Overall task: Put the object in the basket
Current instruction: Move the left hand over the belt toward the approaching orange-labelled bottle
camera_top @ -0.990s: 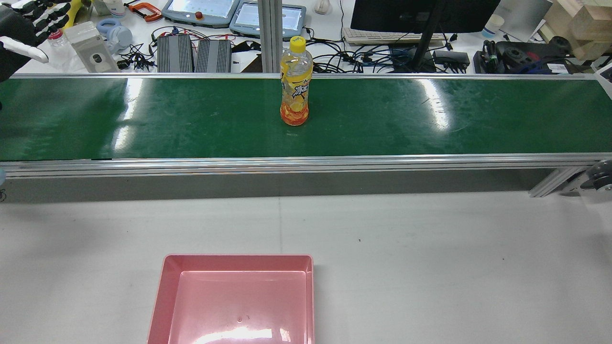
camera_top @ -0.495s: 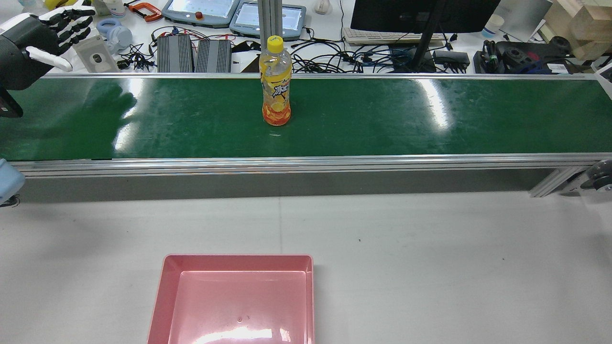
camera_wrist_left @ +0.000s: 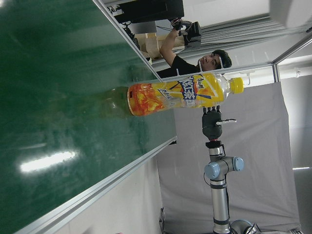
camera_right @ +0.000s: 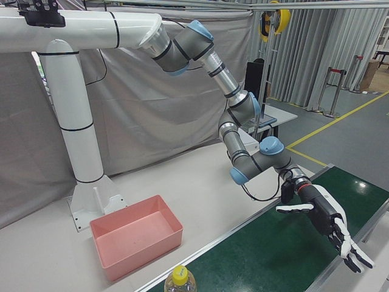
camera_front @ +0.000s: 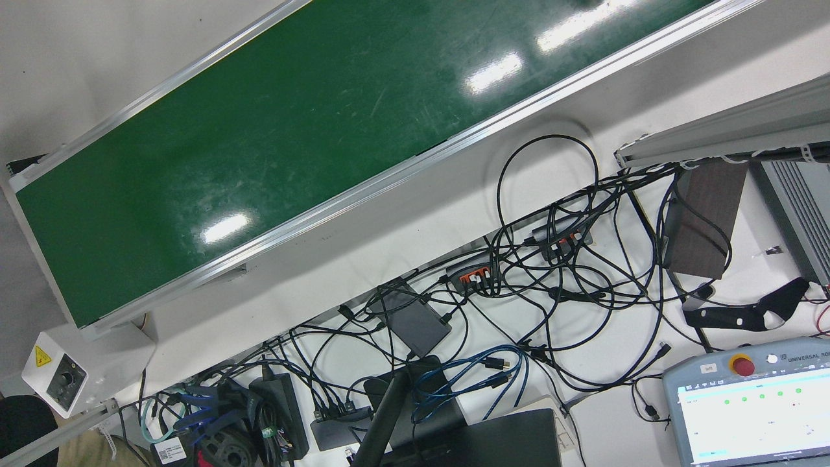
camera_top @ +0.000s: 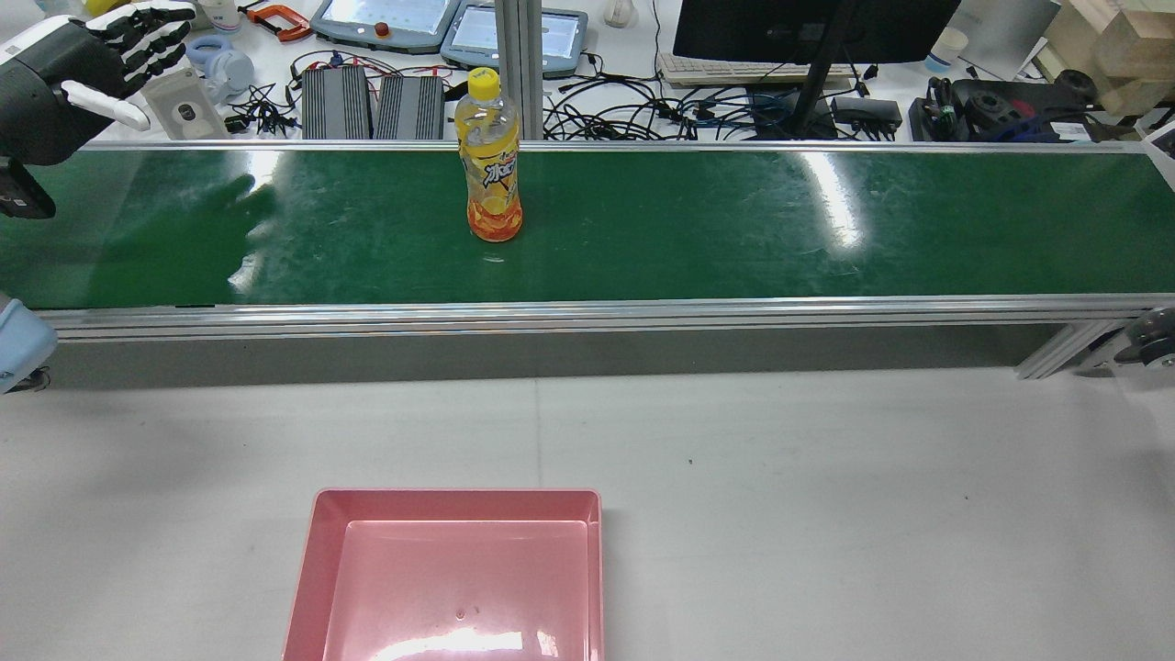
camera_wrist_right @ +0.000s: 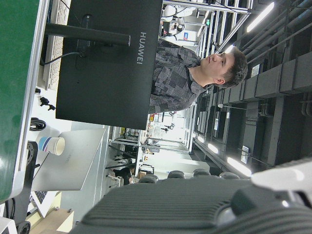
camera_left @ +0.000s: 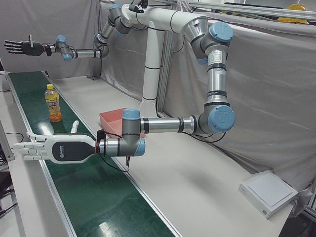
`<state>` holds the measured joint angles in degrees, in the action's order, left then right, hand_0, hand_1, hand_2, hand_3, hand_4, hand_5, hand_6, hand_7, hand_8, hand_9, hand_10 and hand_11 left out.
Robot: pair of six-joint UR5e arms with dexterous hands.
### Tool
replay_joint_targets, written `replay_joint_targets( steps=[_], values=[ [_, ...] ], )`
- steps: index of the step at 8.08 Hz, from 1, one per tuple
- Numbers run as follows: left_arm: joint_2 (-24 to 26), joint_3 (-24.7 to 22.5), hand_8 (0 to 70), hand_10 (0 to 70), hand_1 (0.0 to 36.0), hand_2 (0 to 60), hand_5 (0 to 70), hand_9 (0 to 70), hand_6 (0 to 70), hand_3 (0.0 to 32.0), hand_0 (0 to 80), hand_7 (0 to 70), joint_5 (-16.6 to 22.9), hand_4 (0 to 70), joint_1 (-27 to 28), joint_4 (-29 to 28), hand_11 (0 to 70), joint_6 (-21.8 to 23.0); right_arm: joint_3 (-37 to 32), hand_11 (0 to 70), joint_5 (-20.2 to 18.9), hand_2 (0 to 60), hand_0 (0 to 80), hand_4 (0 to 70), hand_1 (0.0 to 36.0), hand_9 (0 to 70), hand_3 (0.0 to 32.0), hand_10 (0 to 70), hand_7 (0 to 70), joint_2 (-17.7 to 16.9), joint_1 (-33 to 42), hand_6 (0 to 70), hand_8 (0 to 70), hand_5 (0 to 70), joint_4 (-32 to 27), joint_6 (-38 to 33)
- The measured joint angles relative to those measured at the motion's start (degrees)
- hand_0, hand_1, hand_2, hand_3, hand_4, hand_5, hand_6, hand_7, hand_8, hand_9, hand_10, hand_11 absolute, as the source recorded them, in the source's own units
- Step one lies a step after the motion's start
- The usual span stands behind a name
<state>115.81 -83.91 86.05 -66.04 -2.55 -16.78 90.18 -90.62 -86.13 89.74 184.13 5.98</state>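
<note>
An orange drink bottle point(camera_top: 493, 174) with a yellow cap stands upright on the green conveyor belt point(camera_top: 734, 220). It also shows in the left-front view point(camera_left: 53, 103), the right-front view point(camera_right: 179, 281) and the left hand view point(camera_wrist_left: 180, 92). My left hand point(camera_top: 83, 64) is open with fingers spread, above the belt's left end, well apart from the bottle; it also shows in the left-front view point(camera_left: 44, 148) and the right-front view point(camera_right: 325, 222). My right hand point(camera_left: 22, 47) is open and empty, high above the belt's far end. The pink basket point(camera_top: 454, 496) sits empty on the white table.
Cables, teach pendants point(camera_top: 386, 20), a monitor point(camera_top: 808, 28) and power units lie on the bench behind the belt. The belt's aluminium side rails point(camera_top: 587, 317) run along its length. A person point(camera_wrist_right: 195, 68) stands beyond the monitor.
The bottle has travelled left along the belt toward my left hand. The left hand has come a little further into view over the belt's left end, still open.
</note>
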Motion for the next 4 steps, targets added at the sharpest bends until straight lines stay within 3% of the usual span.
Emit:
replay_joint_targets(
  steps=[4],
  values=[
    [2.7, -0.1, 6.0, 4.4, 9.2, 0.0, 22.7, 4.4, 0.0, 0.0, 59.2, 1.4, 0.0, 14.3, 3.6, 0.8, 7.9, -0.1, 0.0, 0.0, 0.0, 0.0, 0.0, 0.0, 0.0, 0.0, 0.0, 0.0, 0.0, 0.0, 0.0, 0.0, 0.0, 0.0, 0.0, 0.0]
  ],
)
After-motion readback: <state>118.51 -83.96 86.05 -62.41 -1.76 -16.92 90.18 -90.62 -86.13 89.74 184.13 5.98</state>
